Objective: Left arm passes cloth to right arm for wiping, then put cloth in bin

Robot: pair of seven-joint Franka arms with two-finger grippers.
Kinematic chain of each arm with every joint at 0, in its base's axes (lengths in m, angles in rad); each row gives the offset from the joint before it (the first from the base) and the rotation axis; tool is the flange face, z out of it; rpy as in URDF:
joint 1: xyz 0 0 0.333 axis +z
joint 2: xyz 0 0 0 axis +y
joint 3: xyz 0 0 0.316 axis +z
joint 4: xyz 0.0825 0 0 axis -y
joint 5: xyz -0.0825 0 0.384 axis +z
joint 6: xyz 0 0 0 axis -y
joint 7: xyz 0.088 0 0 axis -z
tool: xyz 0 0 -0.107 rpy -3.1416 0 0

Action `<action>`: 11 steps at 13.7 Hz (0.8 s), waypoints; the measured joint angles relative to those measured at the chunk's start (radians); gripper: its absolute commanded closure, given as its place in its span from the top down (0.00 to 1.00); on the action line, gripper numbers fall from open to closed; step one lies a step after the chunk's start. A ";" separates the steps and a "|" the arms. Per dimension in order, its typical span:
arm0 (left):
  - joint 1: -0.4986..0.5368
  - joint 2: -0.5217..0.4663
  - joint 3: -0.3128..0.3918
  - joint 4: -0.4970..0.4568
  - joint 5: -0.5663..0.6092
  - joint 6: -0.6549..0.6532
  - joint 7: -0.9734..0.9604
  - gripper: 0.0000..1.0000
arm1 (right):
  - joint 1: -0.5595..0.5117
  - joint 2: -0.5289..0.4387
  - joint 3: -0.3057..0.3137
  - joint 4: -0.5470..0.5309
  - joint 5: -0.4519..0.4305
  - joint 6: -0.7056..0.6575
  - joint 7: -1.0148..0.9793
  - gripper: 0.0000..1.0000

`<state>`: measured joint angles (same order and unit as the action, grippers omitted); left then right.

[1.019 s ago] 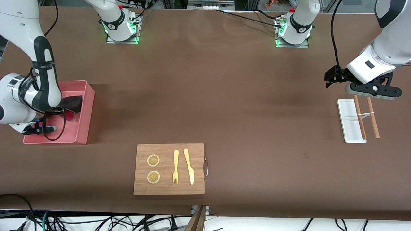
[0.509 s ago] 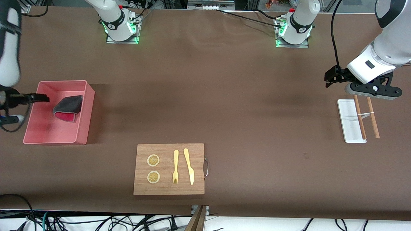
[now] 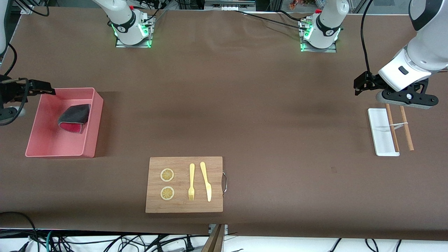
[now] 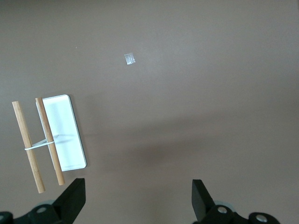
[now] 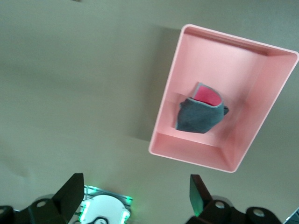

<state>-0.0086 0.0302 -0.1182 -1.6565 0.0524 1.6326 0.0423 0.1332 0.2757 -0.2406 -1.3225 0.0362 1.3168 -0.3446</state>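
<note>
1. We find the cloth (image 3: 74,118) folded inside the pink bin (image 3: 91,147), dark grey face up with the red-pink face showing at its nearer edge, lying against the wall that faces the table's middle. It touches no gripper.

2. Our right gripper (image 5: 134,193) hangs in the air beside the bin's outer edge, at the right arm's end of the table. Its fingers (image 5: 70,189) stand wide apart with nothing between them, as the right wrist view shows.

3. Our left gripper (image 4: 138,198) waits over the table beside the white tray (image 3: 381,140) and the banded pair of wooden sticks (image 3: 406,127), at the left arm's end. Its jaws are also wide and empty.

4. We judge the drop into the bin done, so the step in hand is clearing the right arm away.

5. To do that well, we would lift the right gripper straight up and off from the bin, keeping the open fingers and the trailing cable away from the bin's rim, so nothing drags the box or hooks the cloth back out.

6. We would also check that the cloth sits wholly below the rim; from here it seems to.

7. The wooden cutting board (image 3: 184,184) with its fork (image 3: 191,182), knife (image 3: 206,181) and two lemon slices (image 3: 167,183) lies nearer the front camera, well apart from both arms.
</note>
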 measured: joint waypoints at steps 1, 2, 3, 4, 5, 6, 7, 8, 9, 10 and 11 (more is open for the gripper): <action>0.000 0.000 0.000 0.000 0.000 0.000 0.000 1.00 | 0.000 -0.025 0.023 0.000 -0.001 -0.018 0.052 1.00; 0.000 0.000 0.000 0.000 0.000 0.000 0.000 1.00 | 0.000 -0.046 0.041 0.000 -0.010 -0.029 0.085 1.00; 0.000 0.000 0.000 0.000 0.000 0.000 0.000 1.00 | -0.002 -0.064 0.054 0.000 -0.026 -0.032 0.103 1.00; 0.000 0.000 0.000 0.000 0.000 0.000 0.000 1.00 | -0.008 -0.081 0.065 0.001 -0.036 -0.024 0.110 1.00; 0.000 0.000 0.000 0.000 0.000 0.000 0.000 1.00 | -0.021 -0.100 0.078 0.000 -0.038 -0.001 0.111 1.00; 0.000 0.000 0.000 0.000 0.000 0.000 0.000 1.00 | -0.033 -0.119 0.089 -0.002 -0.039 0.018 0.111 1.00; 0.000 0.000 0.000 0.000 0.000 0.000 0.000 1.00 | -0.047 -0.137 0.097 -0.008 -0.039 0.024 0.111 1.00; 0.000 0.000 0.000 0.000 0.000 0.000 0.000 1.00 | -0.063 -0.153 0.101 -0.022 -0.040 0.026 0.111 1.00; 0.000 0.000 0.000 0.000 0.000 0.000 0.000 1.00 | -0.081 -0.166 0.104 -0.041 -0.039 0.027 0.108 1.00; 0.000 0.000 0.000 0.000 0.000 0.000 0.000 1.00 | -0.096 -0.173 0.111 -0.056 -0.039 0.026 0.108 1.00; 0.000 0.000 0.000 0.000 0.000 0.000 0.000 1.00 | -0.105 -0.177 0.120 -0.066 -0.039 0.025 0.113 1.00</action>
<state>-0.0085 0.0302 -0.1182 -1.6564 0.0524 1.6322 0.0423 0.0278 0.0985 -0.1208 -1.3888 -0.0029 1.3416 -0.2314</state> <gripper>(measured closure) 0.000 0.000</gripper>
